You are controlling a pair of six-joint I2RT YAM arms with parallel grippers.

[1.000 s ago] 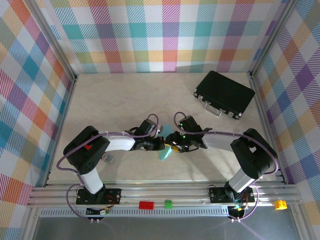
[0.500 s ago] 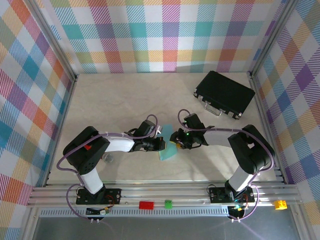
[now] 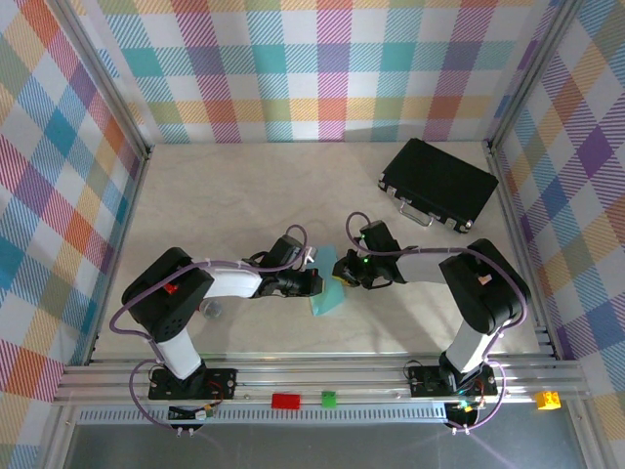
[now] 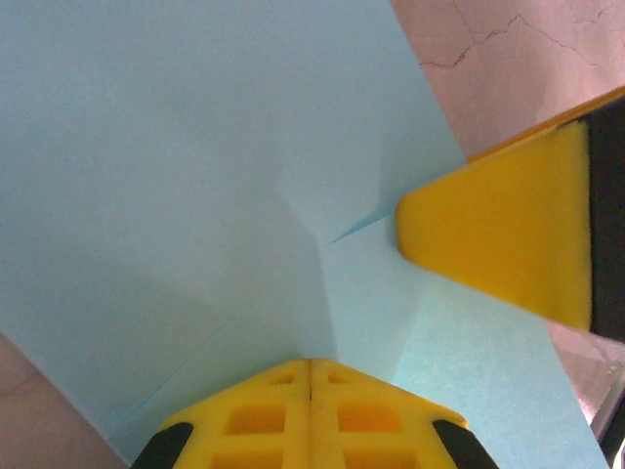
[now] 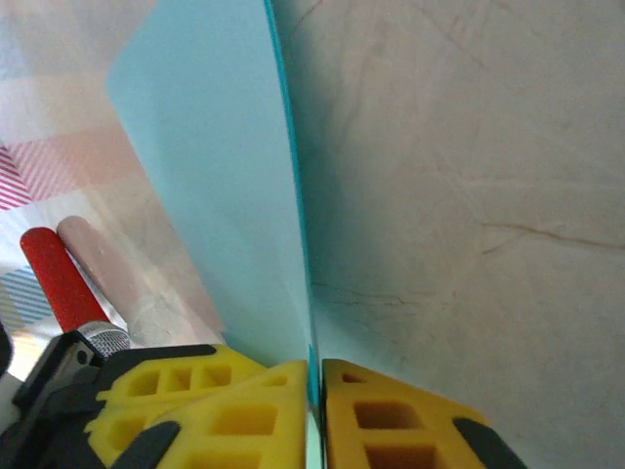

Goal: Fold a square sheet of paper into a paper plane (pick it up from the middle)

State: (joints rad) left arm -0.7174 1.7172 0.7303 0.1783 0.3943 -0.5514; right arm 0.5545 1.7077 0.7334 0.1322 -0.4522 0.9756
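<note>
You have both arms meeting over the middle of the pale marbled tabletop, with the thin light-blue sheet of paper caught between them and, as far as I can judge, resting on the surface. Your left jaws are clenched on the sheet: in the left wrist view the 2 yellow fingertips press together, and the paper fans away from the pinch with a short crease rising from it. Your right jaws are closed on it too; in the right wrist view the sheet runs edge-on out of the seam between their fingertips. The relation that matters is this: the 2 pinches sit just beside each other, left jaws on the sheet's left, right jaws on its right, facing one another. The sheet's long axis runs far-to-near across that line, with most of the loose paper toward the near edge. Neither arm is nearer, since both touch it. I judge the coming crease needs 1 hold to anchor while the other works along that axis; pulling apart risks a tear.
</note>
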